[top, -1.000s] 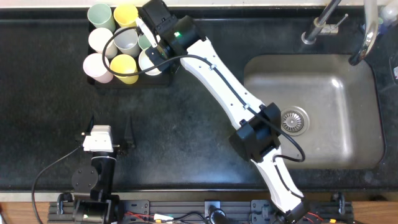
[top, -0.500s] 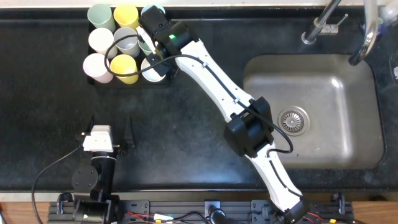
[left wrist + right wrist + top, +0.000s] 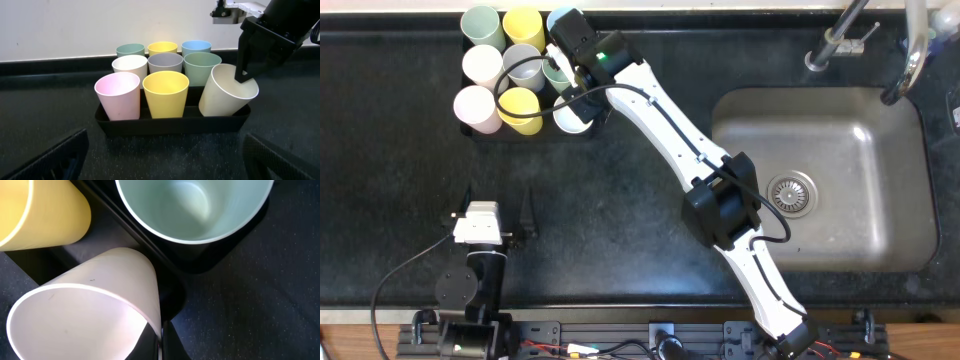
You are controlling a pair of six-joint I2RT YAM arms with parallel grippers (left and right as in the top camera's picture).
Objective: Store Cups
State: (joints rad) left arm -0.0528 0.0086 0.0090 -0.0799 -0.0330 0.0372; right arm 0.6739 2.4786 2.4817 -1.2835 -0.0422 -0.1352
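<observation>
At the right of the left wrist view, the right gripper (image 3: 244,75), pinching the white cup (image 3: 227,97) by its rim, has eased it, tilted, into the last slot of the tray (image 3: 175,125); release looks next.

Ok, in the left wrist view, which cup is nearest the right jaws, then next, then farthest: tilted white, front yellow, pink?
1. white tilted cup: held, front right.
2. front yellow cup: front middle.
3. pink cup: front left.

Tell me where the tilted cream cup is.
Top view, upper left: the cream cup leans in the black tray's corner nearest the sink, next to a yellow cup and a green cup, its rim in the right hand.
</observation>
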